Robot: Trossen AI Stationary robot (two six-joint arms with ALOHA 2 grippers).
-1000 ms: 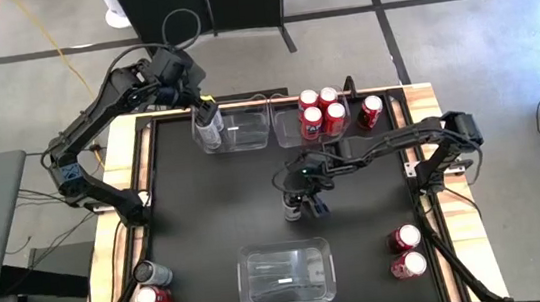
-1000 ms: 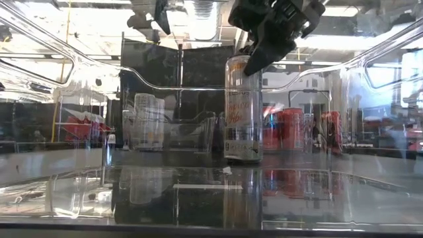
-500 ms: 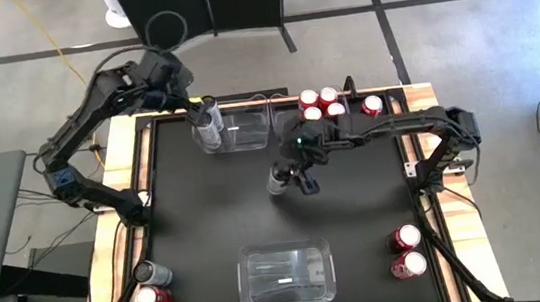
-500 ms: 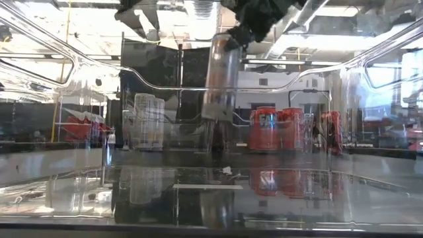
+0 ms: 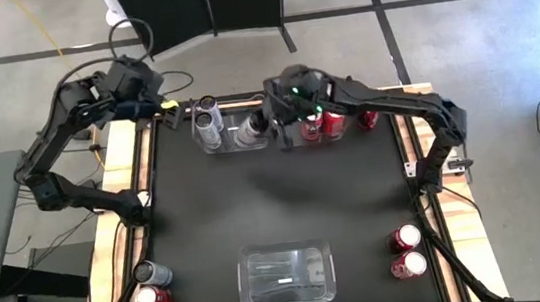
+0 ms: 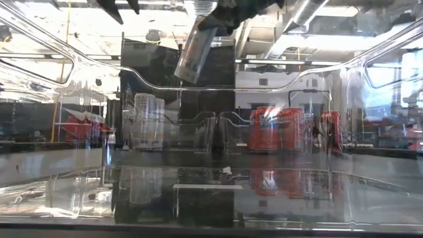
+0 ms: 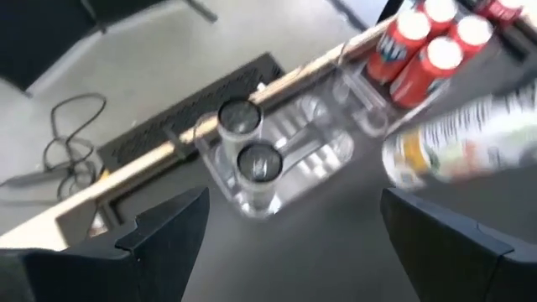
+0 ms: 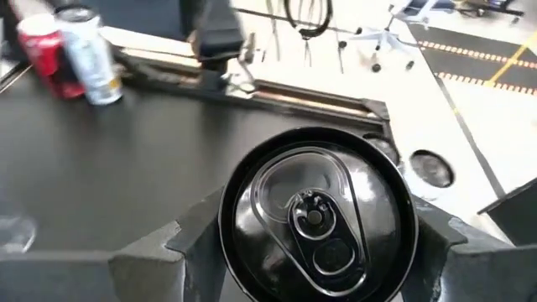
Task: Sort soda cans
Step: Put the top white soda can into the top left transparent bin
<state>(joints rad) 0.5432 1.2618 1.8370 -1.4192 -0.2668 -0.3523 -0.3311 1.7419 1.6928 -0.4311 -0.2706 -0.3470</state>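
Over the black worktop [image 5: 255, 203], above the clear rectangular plastic bin [image 5: 238, 134] at its far edge, the right hand [image 5: 282, 120] clasps a tilted silver-grey soda can [image 5: 251, 131] by its top, while the left hand [image 5: 170, 106] hangs wide open beside the bin.

The right arm stretches from its base at the right edge across to the far middle of the bench, its hand [image 5: 269, 126] raised and tilted, fingers clamped on a silver can [image 5: 251, 131]. The left arm folds back over the far left corner, its hand [image 5: 177, 108] spread and holding nothing.
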